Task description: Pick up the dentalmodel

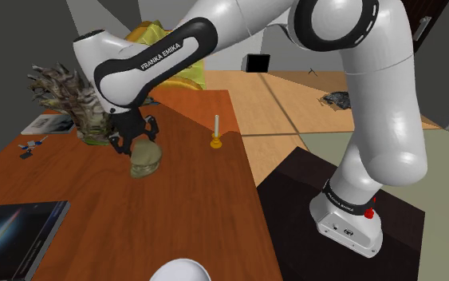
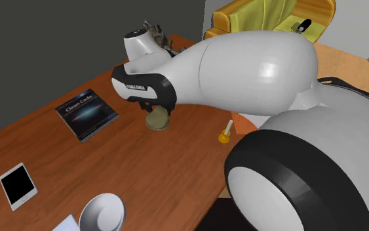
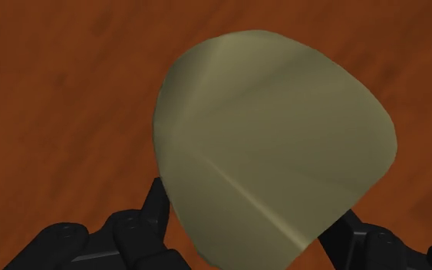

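Bowl [image 1: 181, 270], white, stood at the wooden table's [image 1: 175, 207] edge; gripper [image 1: 137, 142] straddled the olive dentalmodel [image 1: 145, 160], whether clasping it was impossible to tell.

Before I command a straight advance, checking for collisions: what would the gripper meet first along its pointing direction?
The olive dental model, right ahead of the gripper; the wooden table lies behind it.

The spread pincer [image 3: 251, 203] straddles an olive dentalmodel [image 3: 275, 146] over brown tabletop [image 3: 53, 92].
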Robot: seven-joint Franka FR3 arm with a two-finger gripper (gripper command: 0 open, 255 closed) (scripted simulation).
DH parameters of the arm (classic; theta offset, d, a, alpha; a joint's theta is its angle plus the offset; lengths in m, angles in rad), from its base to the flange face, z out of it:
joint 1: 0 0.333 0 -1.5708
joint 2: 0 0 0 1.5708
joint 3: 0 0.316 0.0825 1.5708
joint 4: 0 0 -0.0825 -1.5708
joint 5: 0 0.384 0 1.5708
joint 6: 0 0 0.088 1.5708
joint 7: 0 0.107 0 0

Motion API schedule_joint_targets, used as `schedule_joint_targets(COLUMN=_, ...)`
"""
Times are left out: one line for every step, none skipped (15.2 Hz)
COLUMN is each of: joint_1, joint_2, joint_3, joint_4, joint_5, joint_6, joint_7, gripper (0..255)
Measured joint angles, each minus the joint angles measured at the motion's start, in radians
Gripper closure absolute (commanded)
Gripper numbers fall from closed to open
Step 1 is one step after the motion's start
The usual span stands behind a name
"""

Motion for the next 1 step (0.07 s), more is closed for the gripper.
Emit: schedule_joint_targets(joint_1=-0.001, joint_2=-0.004, joint_3=0.001, joint_4=0.003, joint_5=0.001, joint_6=-0.007, joint_7=-0.001, gripper=255)
